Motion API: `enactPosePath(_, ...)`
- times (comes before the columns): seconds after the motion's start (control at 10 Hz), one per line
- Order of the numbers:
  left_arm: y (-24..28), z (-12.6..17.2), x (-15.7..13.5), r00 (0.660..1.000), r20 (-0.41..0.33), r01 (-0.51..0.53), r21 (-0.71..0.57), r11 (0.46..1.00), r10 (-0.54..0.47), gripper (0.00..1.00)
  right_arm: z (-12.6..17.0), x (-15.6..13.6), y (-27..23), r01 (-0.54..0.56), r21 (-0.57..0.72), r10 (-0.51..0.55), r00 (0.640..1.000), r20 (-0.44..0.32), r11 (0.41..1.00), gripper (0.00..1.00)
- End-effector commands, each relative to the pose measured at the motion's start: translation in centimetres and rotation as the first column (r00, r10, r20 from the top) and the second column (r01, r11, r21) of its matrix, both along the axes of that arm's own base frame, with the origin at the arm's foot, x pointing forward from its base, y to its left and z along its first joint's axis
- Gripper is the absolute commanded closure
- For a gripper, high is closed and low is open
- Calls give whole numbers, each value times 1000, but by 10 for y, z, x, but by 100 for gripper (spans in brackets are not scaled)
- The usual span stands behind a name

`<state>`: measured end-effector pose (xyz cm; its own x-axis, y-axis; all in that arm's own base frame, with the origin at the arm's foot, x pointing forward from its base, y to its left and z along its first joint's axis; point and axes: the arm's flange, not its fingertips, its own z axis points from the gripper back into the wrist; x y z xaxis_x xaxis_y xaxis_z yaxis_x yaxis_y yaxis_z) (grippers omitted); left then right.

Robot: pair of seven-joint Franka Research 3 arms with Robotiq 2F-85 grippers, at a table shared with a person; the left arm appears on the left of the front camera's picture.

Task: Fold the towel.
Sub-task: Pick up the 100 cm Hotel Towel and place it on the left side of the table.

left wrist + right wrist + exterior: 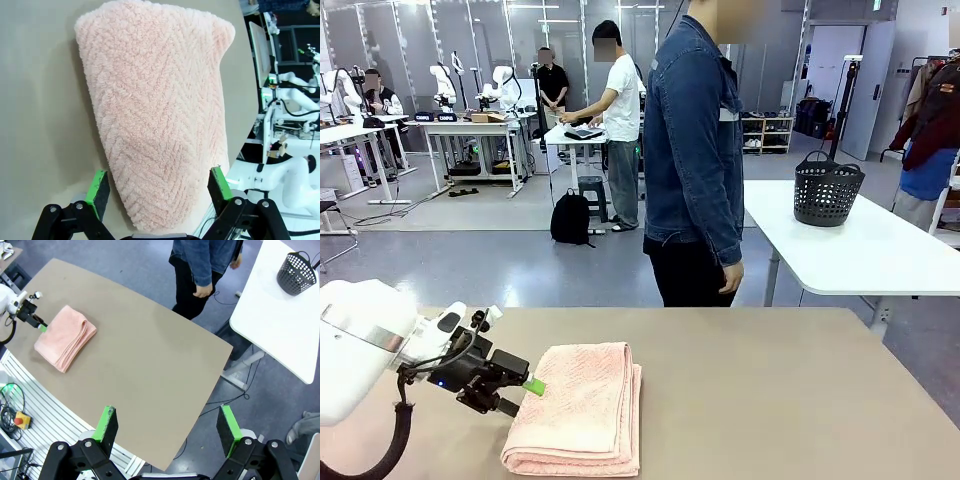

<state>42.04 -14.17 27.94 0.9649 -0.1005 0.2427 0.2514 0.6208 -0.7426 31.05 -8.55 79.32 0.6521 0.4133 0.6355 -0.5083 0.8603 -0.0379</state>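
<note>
Lying folded into a thick multi-layer stack on the tan table [790, 400], the towel [578, 405] sits just ahead of the left gripper [527, 385], at the table's near left part. Layer edges show along its right side in the front view.

Left gripper: jaws spread wide, holding nothing. In its wrist view the two green pads [97, 186] straddle the near end of the towel [160, 120], one on each side; the cloth runs away from the fingers toward the table's right side. Contact between pads and cloth: cannot tell. From the front, one green fingertip sits at the towel's left edge, about midway along it.

Right gripper [167, 429]: jaws spread wide, empty, raised high over the near edge of the table [150, 370]. From it, the towel [65, 337] is well apart, far off to the upper left, with the left gripper [39, 324] beside it.

Person [692, 150] in a denim jacket stands at the far side of the table, arm hanging down, hand [728, 285] well apart from the towel.

Dark perforated basket [827, 188] stands on a separate white table [880, 250], beyond and to the right.
</note>
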Motion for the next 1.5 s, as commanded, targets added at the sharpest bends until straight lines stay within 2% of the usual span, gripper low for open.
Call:
enactPosePath(0.0,-3,-15,2,1000,10,-3,-61,998,4,0,1,0,-1,-7,-6,7,1000,-3,1000,0)
enactPosePath(0.5,-16,-27,-7,999,32,-35,-126,991,39,0,1,0,-1,-7,-6,7,1000,-3,1000,0)
enactPosePath(0.6,-16,-30,-8,998,47,-45,-123,991,51,58,1,0,-1,-7,-6,7,1000,-3,1000,0)
enactPosePath(0.7,-16,-31,-10,997,48,-47,-129,991,54,60,1,0,-1,-7,-6,7,1000,-3,1000,0)
enactPosePath(0.8,-14,-33,-12,996,55,-56,-134,989,64,100,1,0,-1,-7,-6,7,1000,-3,1000,0)
enactPosePath(1.0,-12,-35,-17,996,63,-58,-140,989,67,100,1,0,-1,-7,-6,7,1000,-3,1000,0)
enactPosePath(1.1,-10,-36,-20,995,69,-60,-146,987,71,88,1,0,-1,-7,-6,7,1000,-3,1000,0)
enactPosePath(1.2,-10,-38,-21,995,68,-64,-149,987,74,97,1,0,-1,-7,-6,7,1000,-3,1000,0)
enactPosePath(1.4,-10,-39,-22,994,70,-68,-159,985,80,100,1,0,-1,-7,-6,7,1000,-3,1000,0)
